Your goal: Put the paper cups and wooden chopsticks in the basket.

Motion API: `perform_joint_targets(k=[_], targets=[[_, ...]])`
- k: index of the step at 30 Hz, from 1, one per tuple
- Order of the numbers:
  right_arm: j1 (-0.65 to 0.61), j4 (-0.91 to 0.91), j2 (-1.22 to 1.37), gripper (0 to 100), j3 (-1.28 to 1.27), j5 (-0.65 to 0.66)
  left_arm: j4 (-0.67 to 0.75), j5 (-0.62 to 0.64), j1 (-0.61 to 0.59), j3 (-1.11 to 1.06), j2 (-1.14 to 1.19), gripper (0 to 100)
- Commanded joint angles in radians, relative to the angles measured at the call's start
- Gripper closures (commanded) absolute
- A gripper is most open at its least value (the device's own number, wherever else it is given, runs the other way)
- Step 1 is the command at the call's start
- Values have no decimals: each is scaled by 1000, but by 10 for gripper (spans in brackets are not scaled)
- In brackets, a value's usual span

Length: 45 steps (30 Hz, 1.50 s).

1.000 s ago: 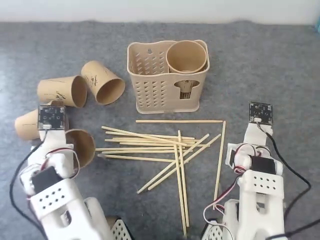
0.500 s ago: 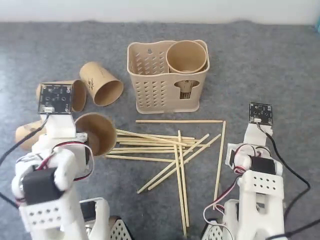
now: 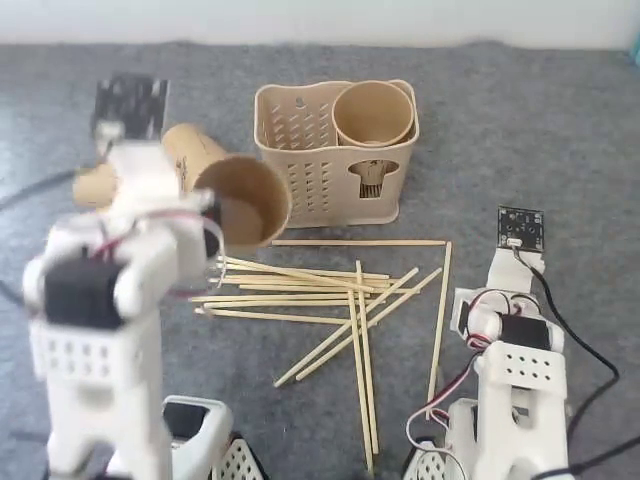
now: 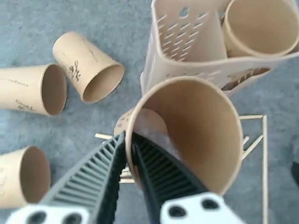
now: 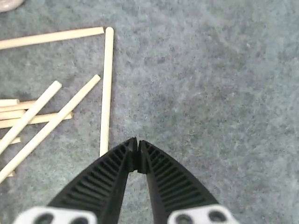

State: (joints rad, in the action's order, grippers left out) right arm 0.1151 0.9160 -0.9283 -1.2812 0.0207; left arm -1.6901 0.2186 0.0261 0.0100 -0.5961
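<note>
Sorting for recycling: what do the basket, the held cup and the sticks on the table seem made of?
Beige slotted basket: likely moulded plastic, smooth matte walls with regular slots. Tan cup in the left hand: paper, thin rim, matte inside. Pale thin sticks: probably bare wood or bamboo, no sheen.

A grey, felt-like carpet (image 3: pixel 560 130) covers the whole working surface under soft, even light. Along its far edge runs a plain white band (image 3: pixel 320 20).
</note>
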Motion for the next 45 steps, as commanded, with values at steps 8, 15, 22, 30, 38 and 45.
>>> perform_joint_targets(k=[8, 15, 22, 30, 38, 45], targets=[[5, -22, -24, 991, 6, -6, -35, 203, 167, 656, 308, 985], [4, -22, -24, 991, 5, -6, 49, 334, 207, 814, 523, 985], [-31, -64, -24, 991, -21, 31, 141, 350, 262, 891, 695, 985], [-30, -64, -24, 991, -23, 37, 183, 350, 292, 888, 790, 985], [-31, -61, -24, 991, -23, 37, 204, 350, 250, 894, 881, 985], [-31, -62, -24, 991, -23, 37, 104, 350, 250, 911, 882, 732]])
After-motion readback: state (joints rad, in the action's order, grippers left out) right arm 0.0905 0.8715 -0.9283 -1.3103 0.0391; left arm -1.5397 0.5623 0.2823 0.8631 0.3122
